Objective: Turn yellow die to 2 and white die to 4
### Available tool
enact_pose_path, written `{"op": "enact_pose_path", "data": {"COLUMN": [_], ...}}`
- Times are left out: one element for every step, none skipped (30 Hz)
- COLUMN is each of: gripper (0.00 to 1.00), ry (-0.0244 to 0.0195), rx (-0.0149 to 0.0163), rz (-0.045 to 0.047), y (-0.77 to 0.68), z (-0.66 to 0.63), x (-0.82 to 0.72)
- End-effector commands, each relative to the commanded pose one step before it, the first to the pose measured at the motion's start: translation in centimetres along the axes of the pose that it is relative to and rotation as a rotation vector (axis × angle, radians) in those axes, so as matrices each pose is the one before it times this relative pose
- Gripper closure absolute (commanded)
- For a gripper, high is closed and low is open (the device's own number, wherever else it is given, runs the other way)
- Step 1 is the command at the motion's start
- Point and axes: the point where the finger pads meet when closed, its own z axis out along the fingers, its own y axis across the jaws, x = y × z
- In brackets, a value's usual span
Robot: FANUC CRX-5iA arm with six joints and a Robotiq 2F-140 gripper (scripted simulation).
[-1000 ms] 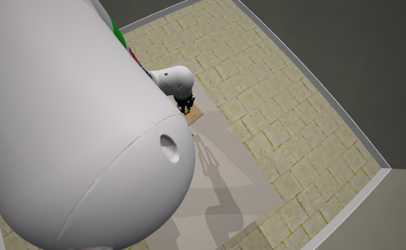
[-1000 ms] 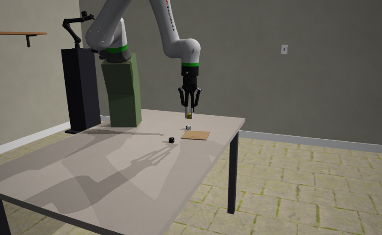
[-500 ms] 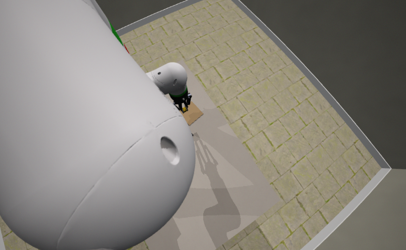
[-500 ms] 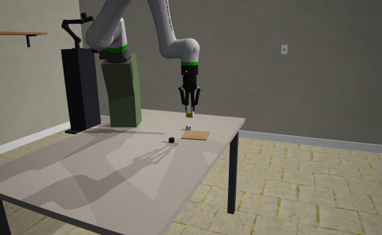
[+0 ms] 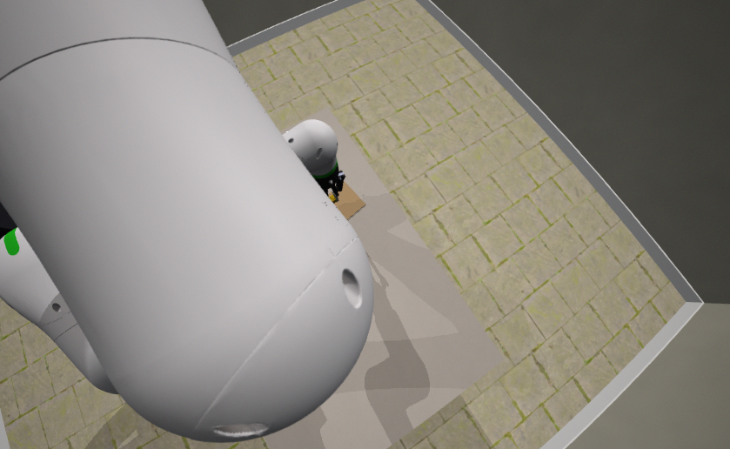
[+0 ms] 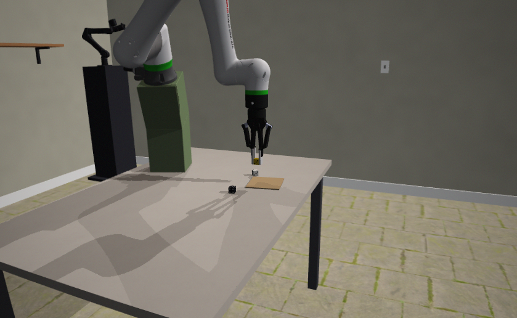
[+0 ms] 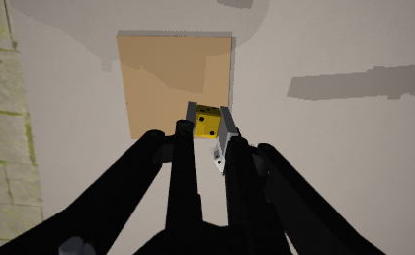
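My gripper (image 6: 256, 159) is shut on the yellow die (image 7: 207, 122) and holds it in the air above the table, over the far edge of the tan mat (image 7: 178, 81). The die also shows in the exterior view (image 6: 256, 160) between the fingertips. The white die (image 6: 254, 172) lies on the table just beside the mat (image 6: 265, 182), below the gripper. The black die (image 6: 232, 189) lies on the table to the left of the mat. In the top view the arm hides most of the table; the mat's corner (image 5: 351, 202) and the gripper (image 5: 333, 193) show.
A green pedestal (image 6: 166, 122) carries the arm's base at the table's back. A black stand (image 6: 108, 120) is beside it. The table's right edge (image 6: 323, 174) runs close to the mat.
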Motion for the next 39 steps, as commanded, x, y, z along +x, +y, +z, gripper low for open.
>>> {"op": "enact_pose_path", "data": {"gripper": [0.87,0.87,0.87,0.87,0.87,0.87,0.87,0.87,0.87,0.87,0.87,0.87,0.87,0.87,0.87,0.87,0.87,0.87,0.87,0.87,0.87,0.87,0.87,0.87,0.87,0.87,0.87,0.87,0.87,0.87,0.87,0.87,0.87,0.87,0.87,0.87,0.87,0.87,0.87], "ry": [0.00045,0.00000,0.00000,0.00000,0.00000,0.00000,0.00000,0.00000,0.00000,0.00000,0.00000,-0.00001,0.00001,0.00000,-0.00001,0.00001,0.00000,-0.00001,-0.00001,0.00000,0.00000,0.00000,0.00000,0.00000,0.00000,0.00000,0.00000,0.00000,0.00000,0.00000,0.00000,0.00000,0.00000,0.00000,0.00000,0.00000,0.00000,0.00000,0.00000], "rx": [0.00589,0.00000,0.00000,0.00000,0.00000,0.00000,0.00000,0.00000,0.00000,0.00000,0.00000,0.00000,0.00000,0.00000,0.00000,0.00000,0.00000,0.00000,0.00000,0.00000,0.00000,0.00000,0.00000,0.00000,0.00000,0.00000,0.00000,0.00000,0.00000,0.00000,0.00000,0.00000,0.00000,0.00000,0.00000,0.00000,0.00000,0.00000,0.00000], "rz": [0.00061,0.00000,0.00000,0.00000,0.00000,0.00000,0.00000,0.00000,0.00000,0.00000,0.00000,0.00000,0.00000,0.00000,0.00000,0.00000,0.00000,0.00000,0.00000,0.00000,0.00000,0.00000,0.00000,0.00000,0.00000,0.00000,0.00000,0.00000,0.00000,0.00000,0.00000,0.00000,0.00000,0.00000,0.00000,0.00000,0.00000,0.00000,0.00000], "y": [-0.054,0.006,0.006,0.006,0.006,0.006,0.006,0.006,0.006,0.000,0.000,0.005,0.004,0.003,0.004,0.002,0.002,0.002,0.001,0.000,0.000,0.000,0.000,0.000,0.000,0.000,0.000,0.000,0.000,0.000,0.000,0.000,0.000,0.000,0.000,0.000,0.000,0.000,0.000], "z": [1.513,0.490,0.503,0.510,0.511,0.505,0.493,0.472,0.443,0.000,0.000,0.405,0.363,0.312,0.255,0.203,0.146,0.094,0.051,0.020,0.003,0.000,0.000,0.000,0.000,0.000,0.000,0.000,0.000,0.000,0.000,0.000,0.000,0.000,0.000,0.000,0.000,0.000,0.000], "x": [-0.007,-0.003,-0.003,-0.003,-0.003,-0.003,-0.003,-0.003,-0.003,0.000,0.000,-0.003,-0.002,-0.002,-0.002,-0.001,-0.001,-0.001,0.000,0.000,0.000,0.000,0.000,0.000,0.000,0.000,0.000,0.000,0.000,0.000,0.000,0.000,0.000,0.000,0.000,0.000,0.000,0.000,0.000]}}
